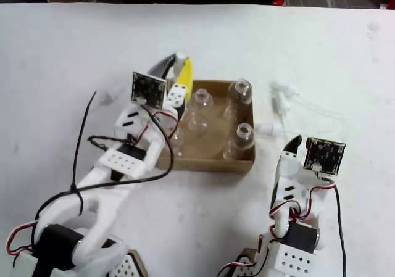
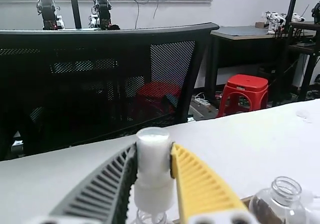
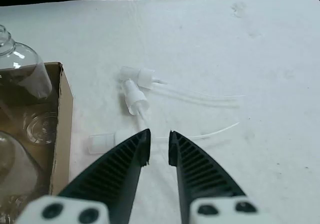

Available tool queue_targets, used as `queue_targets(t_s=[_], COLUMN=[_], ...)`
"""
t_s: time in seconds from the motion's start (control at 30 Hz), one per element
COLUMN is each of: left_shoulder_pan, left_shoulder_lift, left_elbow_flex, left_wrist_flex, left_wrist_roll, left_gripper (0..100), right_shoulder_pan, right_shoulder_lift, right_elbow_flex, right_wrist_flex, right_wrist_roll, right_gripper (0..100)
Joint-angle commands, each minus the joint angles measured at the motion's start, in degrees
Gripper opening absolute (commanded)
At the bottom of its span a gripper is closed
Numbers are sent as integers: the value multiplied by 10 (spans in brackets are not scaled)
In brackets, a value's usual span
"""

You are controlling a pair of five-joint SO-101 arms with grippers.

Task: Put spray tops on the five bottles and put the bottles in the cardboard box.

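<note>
1. Left pincer [image 2: 153, 149] grasps a spray top [image 2: 152, 184] over a bottle neck [image 2: 150, 217];
2. Right pincer [image 3: 159, 140], narrowly parted and empty, hovers near loose spray tops [image 3: 134, 98] beside the cardboard box [image 1: 210, 163]; uncapped bottles [image 1: 245, 135] stand inside.

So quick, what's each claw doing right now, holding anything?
Left gripper: shut on a spray top.
Right gripper: slightly open, holding nothing.

Clear bottles [image 1: 239, 92] stand upright in the cardboard box [image 1: 210, 163], white spray tops [image 1: 282, 104] lying beside it.
</note>
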Motion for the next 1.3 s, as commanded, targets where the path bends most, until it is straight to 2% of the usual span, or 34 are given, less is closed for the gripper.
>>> queue_targets(t_s=[0.0, 0.3, 0.5, 0.67, 0.9, 1.0, 1.07, 1.17, 1.27], left_shoulder_pan=[4, 0, -9, -19, -18, -27, -30, -29, -27], left_shoulder_lift=[-2, -3, -7, -8, -9, -9, -8, -8, -6], left_elbow_flex=[-3, 10, 10, 5, -14, -55, -97, -153, -184], left_wrist_flex=[-14, -13, -12, 36, 48, 108, 176, 287, 343], left_wrist_roll=[-5, -5, 0, 0, 3, 47, 69, 79, 81], left_gripper=[20, 25, 141, 137, 132, 132, 135, 136, 136], right_shoulder_pan=[0, 0, 0, 0, 0, 0, 0, 0, 0], right_shoulder_lift=[-4, -4, -4, -4, -4, -4, -4, -4, -4], right_elbow_flex=[5, 5, 5, 5, 5, 5, 5, 5, 5], right_wrist_flex=[-14, -14, -14, -14, -18, -18, -18, -18, -18], right_wrist_roll=[8, 8, 8, 8, 8, 8, 8, 8, 8], right_gripper=[52, 52, 52, 52, 52, 52, 52, 52, 52])
